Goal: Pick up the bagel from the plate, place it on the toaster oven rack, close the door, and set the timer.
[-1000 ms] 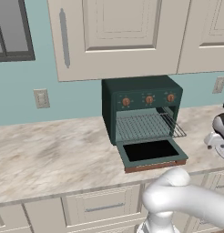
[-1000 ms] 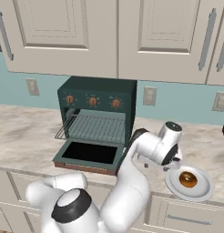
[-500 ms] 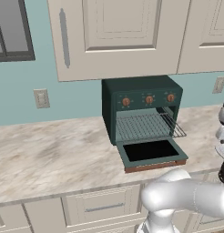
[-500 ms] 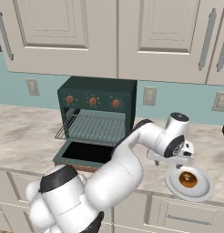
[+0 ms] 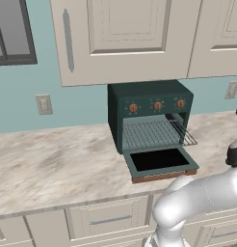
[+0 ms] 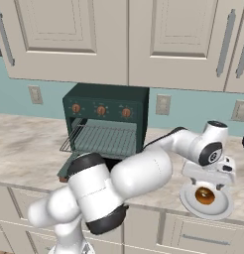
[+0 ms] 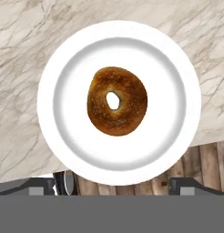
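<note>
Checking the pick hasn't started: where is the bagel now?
The bagel lies centred on the plate, at the counter's front edge right of the oven, below the gripper.

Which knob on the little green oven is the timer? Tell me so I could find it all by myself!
Find the dark green toaster oven on the marble counter, under the cream cupboards. Along its front, above the open door and the wire rack, sit three small copper-orange knobs in a row. The timer is the one at the right end, nearest the oven's right edge.

A home kitchen, it seems: cream wall cabinets, a marble-look counter with drawers beneath, and a green toaster oven.
</note>
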Controlling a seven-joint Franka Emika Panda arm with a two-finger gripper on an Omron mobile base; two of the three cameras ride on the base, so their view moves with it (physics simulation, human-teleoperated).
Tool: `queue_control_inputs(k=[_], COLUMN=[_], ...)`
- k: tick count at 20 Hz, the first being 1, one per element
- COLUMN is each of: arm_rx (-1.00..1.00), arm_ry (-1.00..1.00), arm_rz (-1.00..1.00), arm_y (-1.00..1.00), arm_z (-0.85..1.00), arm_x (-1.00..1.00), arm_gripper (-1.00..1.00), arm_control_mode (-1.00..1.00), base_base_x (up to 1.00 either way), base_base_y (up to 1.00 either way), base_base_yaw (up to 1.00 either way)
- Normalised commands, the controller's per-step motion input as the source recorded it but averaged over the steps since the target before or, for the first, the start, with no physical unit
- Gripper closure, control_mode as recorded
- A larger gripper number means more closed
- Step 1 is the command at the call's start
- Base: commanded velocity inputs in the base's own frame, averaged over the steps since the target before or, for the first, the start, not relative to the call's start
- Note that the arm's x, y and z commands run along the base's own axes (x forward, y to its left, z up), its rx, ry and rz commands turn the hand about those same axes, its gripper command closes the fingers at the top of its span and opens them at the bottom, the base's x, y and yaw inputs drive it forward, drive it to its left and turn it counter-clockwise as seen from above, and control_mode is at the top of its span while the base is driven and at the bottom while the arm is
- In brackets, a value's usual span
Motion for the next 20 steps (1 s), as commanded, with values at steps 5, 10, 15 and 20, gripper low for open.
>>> queue_control_inputs(k=[5,10,15,20], arm_rx=[0.00,-0.01,-0.07,-0.06], arm_ry=[-0.07,-0.03,-0.01,-0.01], arm_rz=[-0.02,-0.15,-0.41,-0.49], arm_y=[-0.10,0.00,0.14,0.25], arm_z=[-0.10,-0.22,-0.45,-0.31], arm_x=[-0.05,0.00,-0.02,0.00], arm_gripper=[-1.00,-1.00,-1.00,-1.00], arm_control_mode=[-1.00,-1.00,-1.00,-1.00], base_base_x=[0.00,0.00,0.00,0.00], base_base_y=[0.00,0.00,0.00,0.00], base_base_yaw=[0.00,0.00,0.00,0.00])
